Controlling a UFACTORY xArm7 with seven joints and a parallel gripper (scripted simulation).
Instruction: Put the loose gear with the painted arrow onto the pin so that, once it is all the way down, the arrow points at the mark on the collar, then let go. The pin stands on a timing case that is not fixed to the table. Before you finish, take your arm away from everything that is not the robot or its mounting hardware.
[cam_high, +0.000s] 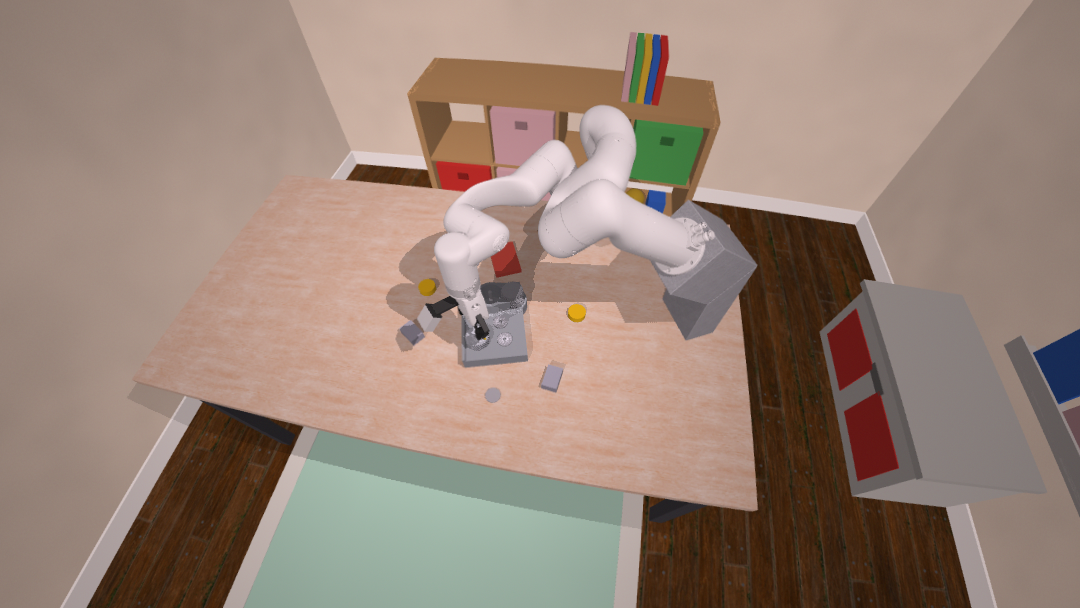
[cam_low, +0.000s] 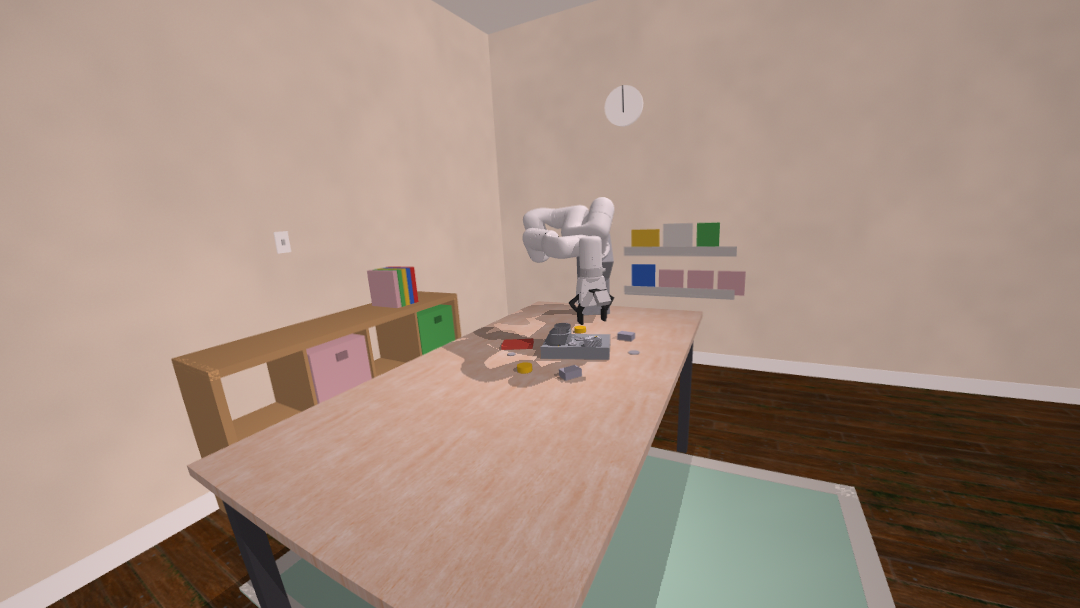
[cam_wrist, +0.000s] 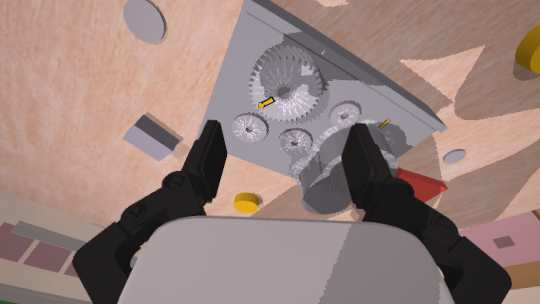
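My gripper (cam_high: 454, 332) (cam_low: 592, 320) (cam_wrist: 284, 138) is open and empty, above the timing case. The grey timing case (cam_high: 495, 358) (cam_low: 575, 352) (cam_wrist: 232, 85) lies on the table. The large toothed gear with the yellow painted arrow (cam_wrist: 266, 102) is over one end of the case top, beyond the fingertips in the wrist view. There the arrow points left and slightly down. A thin yellow mark (cam_wrist: 384, 124) shows near the other end, by the right finger. The pin and the collar cannot be made out clearly. The right finger hides part of that end.
Small gears (cam_wrist: 249, 128) (cam_wrist: 295, 140) (cam_wrist: 345, 115) sit on the case. A tall dark cylinder (cam_wrist: 326, 193) stands at its end. Around it are a red block (cam_high: 505, 259), yellow discs (cam_high: 427, 287) (cam_high: 576, 312), grey blocks (cam_high: 551, 377) (cam_high: 411, 332) and a grey disc (cam_high: 492, 395).
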